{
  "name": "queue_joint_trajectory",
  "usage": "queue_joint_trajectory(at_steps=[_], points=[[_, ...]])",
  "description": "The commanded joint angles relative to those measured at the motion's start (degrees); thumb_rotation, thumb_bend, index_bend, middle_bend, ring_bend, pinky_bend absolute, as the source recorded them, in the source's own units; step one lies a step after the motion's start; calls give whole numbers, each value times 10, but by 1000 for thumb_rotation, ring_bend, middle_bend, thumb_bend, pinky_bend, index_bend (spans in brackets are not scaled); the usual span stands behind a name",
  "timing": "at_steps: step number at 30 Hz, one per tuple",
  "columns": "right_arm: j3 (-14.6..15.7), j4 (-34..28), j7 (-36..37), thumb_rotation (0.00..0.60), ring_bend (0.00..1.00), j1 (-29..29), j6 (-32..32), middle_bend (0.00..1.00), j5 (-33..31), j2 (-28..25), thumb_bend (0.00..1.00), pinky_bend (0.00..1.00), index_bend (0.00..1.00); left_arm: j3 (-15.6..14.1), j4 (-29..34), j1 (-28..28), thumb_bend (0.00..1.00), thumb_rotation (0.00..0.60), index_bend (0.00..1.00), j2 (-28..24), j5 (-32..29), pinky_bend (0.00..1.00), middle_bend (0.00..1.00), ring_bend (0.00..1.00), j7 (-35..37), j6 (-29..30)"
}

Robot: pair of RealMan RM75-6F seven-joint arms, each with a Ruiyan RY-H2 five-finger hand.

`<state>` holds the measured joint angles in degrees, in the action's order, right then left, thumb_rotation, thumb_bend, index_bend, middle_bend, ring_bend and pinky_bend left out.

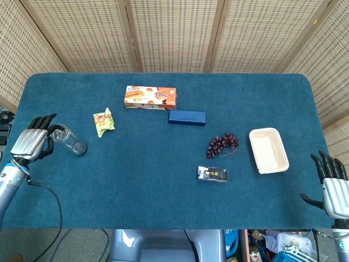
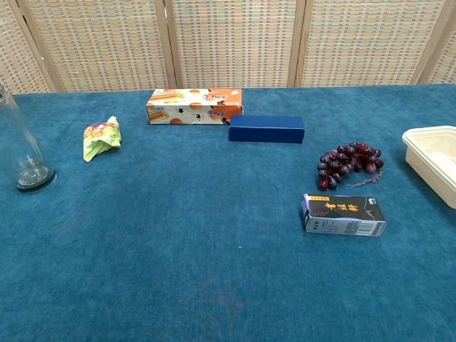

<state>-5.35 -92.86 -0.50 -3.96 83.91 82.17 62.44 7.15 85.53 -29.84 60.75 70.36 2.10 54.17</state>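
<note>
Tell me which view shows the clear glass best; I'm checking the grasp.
Head view: the whole clear glass shows, left robot hand at its rim. The chest view shows it cropped at the frame edge, no hand.

The small dark box point(image 2: 344, 214) near the grapes point(image 2: 348, 160) carries gold Chinese characters, too small to read.
</note>
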Motion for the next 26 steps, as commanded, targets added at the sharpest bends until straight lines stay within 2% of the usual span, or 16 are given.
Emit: queue_joint_trajectory(at_steps=[1, 7, 8, 10, 11, 12, 14, 16, 21, 26], points=[[0, 0, -1, 600, 0, -1, 0, 0, 0, 0, 0, 0, 3, 3, 7, 7, 840, 600, 275, -10, 12, 0, 0, 0, 15, 14], [0, -2, 0, 600, 0, 0, 1, 0, 1, -1, 0, 0, 3, 7, 30, 22, 840, 600, 273, -40, 29, 0, 0, 0, 48, 41], [0, -2, 1, 600, 0, 0, 2, 0, 1, -1, 0, 0, 3, 9, 37, 29, 838, 600, 235, -49, 32, 0, 0, 0, 60, 53], [0, -3, 2, 600, 0, 1, 3, 0, 2, -2, 0, 0, 3, 11, 50, 47, 692, 600, 101, -64, 33, 0, 0, 0, 70, 80], [0, -3, 3, 600, 0, 1, 4, 0, 3, -2, 0, 0, 3, 10, 60, 57, 509, 600, 28, -73, 31, 0, 0, 0, 70, 94], [-1, -3, 4, 600, 0, 1, 5, 0, 3, -3, 0, 0, 3, 9, 71, 76, 312, 600, 0, -81, 26, 0, 0, 0, 69, 119], [-1, -4, 5, 600, 0, 2, 6, 0, 3, -4, 0, 0, 3, 4, 82, 98, 142, 600, 0, -86, 28, 0, 0, 0, 68, 150], [-1, -5, 6, 600, 0, 2, 7, 0, 4, -5, 0, 0, 3, -4, 86, 123, 105, 600, 0, -83, 29, 0, 0, 0, 63, 183], [0, -6, 7, 600, 0, 4, 12, 0, 9, -6, 0, 0, 3, -33, 89, 194, 95, 600, 0, -52, 34, 0, 0, 0, 29, 272], [1, -9, 7, 600, 0, 5, 15, 0, 13, -7, 0, 0, 3, -54, 78, 226, 94, 600, 0, -25, 57, 0, 0, 0, 3, 309]])
